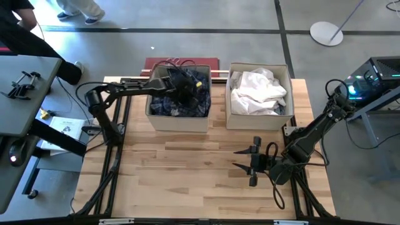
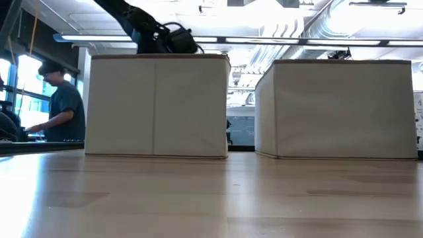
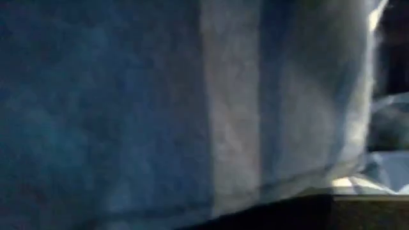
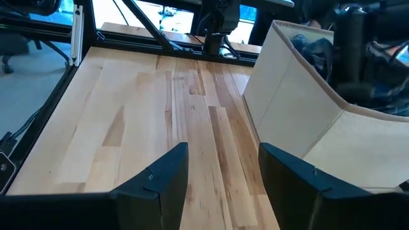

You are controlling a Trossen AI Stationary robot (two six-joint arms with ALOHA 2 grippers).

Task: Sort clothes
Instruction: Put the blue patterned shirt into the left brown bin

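1. Reaching into the left beige square fabric box [image 1: 178, 120], my left gripper [image 1: 185, 87] sits over the dark blue and black clothes [image 1: 194, 103]; I cannot tell whether its fingers hold cloth.
2. White soft shirts [image 1: 257, 90] fill the right beige fabric box [image 1: 257, 120], so colours stay apart.
3. My right gripper [image 1: 245, 161] waits open above the bare pale wooden table [image 1: 181, 172]; a person [image 2: 61, 106] stands in the room behind.

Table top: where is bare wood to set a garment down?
Bare table runs in front of both boxes, left of the right gripper, which is open. Crowded: the dark clothes box with the left gripper inside, and the white clothes box.
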